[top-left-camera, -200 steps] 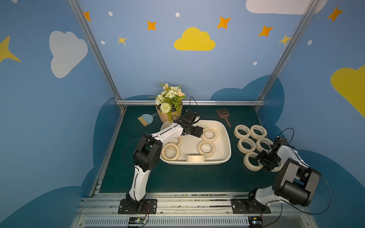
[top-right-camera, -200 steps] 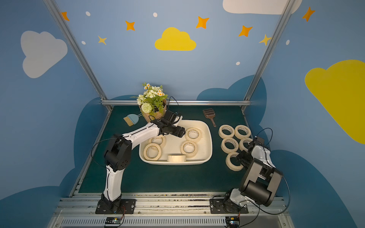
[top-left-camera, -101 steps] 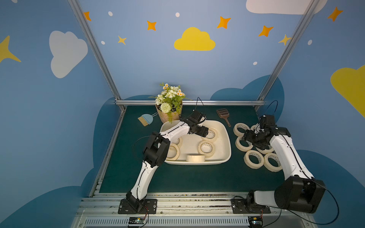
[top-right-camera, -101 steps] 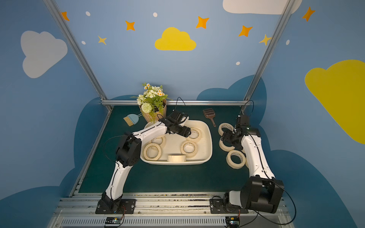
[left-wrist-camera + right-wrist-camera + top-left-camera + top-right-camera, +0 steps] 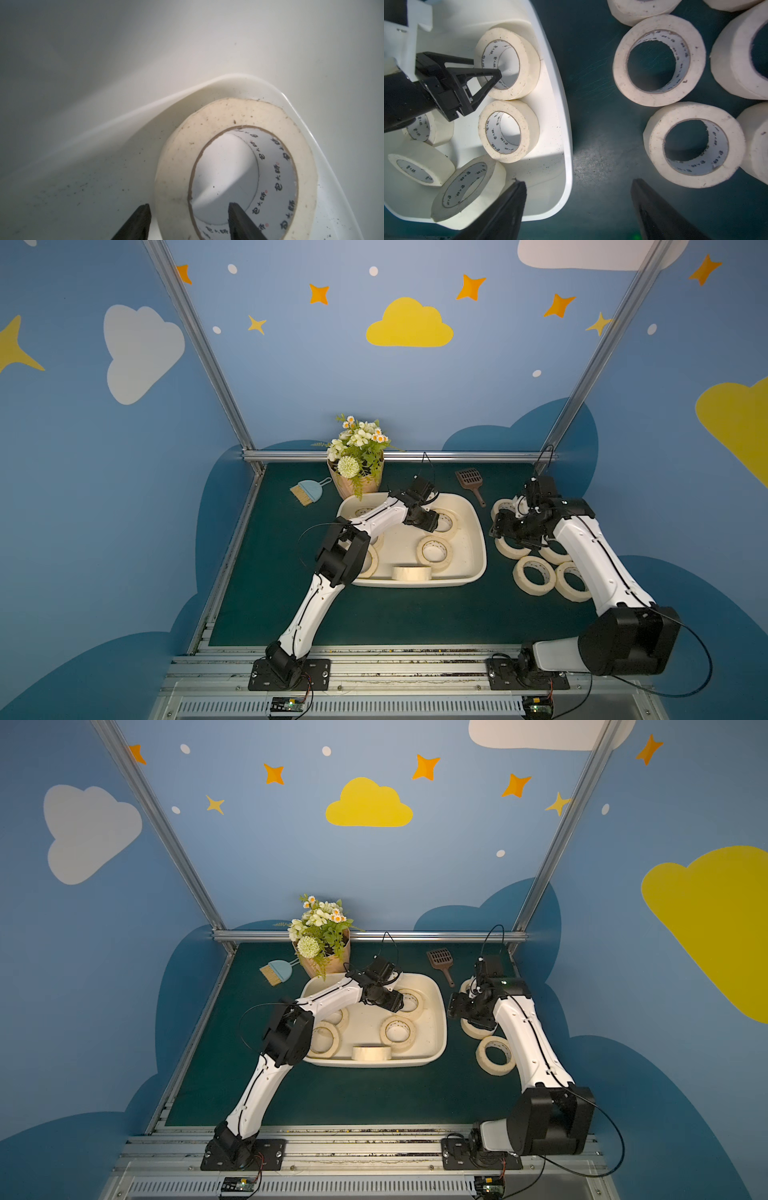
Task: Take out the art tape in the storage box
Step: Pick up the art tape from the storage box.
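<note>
The art tape roll (image 5: 234, 166) in the far right corner of the storage box (image 5: 473, 531) lies flat with the left tool (image 5: 188, 222) straddling its wall: one finger inside the core, one outside, both a little off the tape. Whether they pinch it yet I cannot tell. The box wall curves close behind this roll, leaving little room on that side. In the top left view five more rolls sit in the box, one of them (image 5: 411, 572) on edge against the near wall.

The right tool (image 5: 577, 209) hangs wide and empty above the strip of bare green desk (image 5: 591, 124) between the box rim and the cluster of rolls already out (image 5: 534, 574).

A second ago the right tool was low at the near rolls of that cluster; it has since risen and swung towards the box. The left tool has gone deeper into the corner and narrowed.

The cores carry repeated small dark characters, too stylised to read surely.
</note>
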Motion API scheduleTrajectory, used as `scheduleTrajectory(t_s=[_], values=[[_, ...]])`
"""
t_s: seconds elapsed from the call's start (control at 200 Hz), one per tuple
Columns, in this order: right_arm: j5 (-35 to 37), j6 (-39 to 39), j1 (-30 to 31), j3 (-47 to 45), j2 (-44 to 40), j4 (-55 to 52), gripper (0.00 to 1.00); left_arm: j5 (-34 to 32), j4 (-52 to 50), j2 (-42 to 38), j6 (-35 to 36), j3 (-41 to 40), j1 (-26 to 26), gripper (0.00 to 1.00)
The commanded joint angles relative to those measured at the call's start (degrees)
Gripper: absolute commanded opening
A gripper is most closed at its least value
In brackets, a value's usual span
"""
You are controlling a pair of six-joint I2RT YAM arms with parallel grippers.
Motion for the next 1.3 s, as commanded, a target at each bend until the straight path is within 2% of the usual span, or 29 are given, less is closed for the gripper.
scheduleTrajectory(t_s=[0.0, 0.165, 0.23, 0.31, 0.506, 0.671, 0.871, 1.076, 1.186, 1.291], values=[[-0.56, -0.27, 1.9, 1.01, 1.35, -1.04, 0.84, -0.24, -2.14, 0.29, 0.32, 1.04, -0.23, 0.48], [-0.15, -0.21, 3.89, 1.53, 2.22, -0.74, 0.83, -1.41, -2.18, -1.85, 0.42, -0.22, -0.06, 0.17], [-0.11, -0.05, 4.8, 2.07, 2.39, -0.74, 0.83, -1.7, -1.68, -3.34, 0.52, -1.29, 0.12, 0.09], [-0.02, 0.13, 5.85, 2.94, 2.81, -0.66, 0.82, -2.34, -1.12, -5.9, 0.87, -2.95, 0.27, 0.04], [-2.91, -0.31, 8.69, 8.72, 7.02, -0.01, 0.77, -6.26, -1.44, -14.76, 3.16, -7.25, 0.73, 0.04], [-3.6, -0.4, 13.34, 15.76, 12.34, -0.29, 0.75, -8.08, -0.67, -21.56, 4.02, -11.74, 0.65, 0.04], [-4.84, 0.19, 18.02, 22.3, 19.46, -0.11, 0.74, -7.83, -0.09, -25.26, 3.58, -14.7, 0.13, 0.04], [-5.82, 1.94, 18.77, 25.44, 23.76, 1.83, 0.71, -7.82, -0.34, -27.17, 3.6, -16.47, -0.9, 0.04], [-5.9, 2.37, 18.77, 26.64, 25.29, 2.07, 0.58, -8.08, -0.05, -28.32, 3.41, -17.65, -1.11, 0.04], [-5.71, 2.43, 18.77, 26.62, 25.85, 2.12, 0.35, -8.27, 0.48, -29.31, 3.15, -18.57, -1.17, 0.04]])
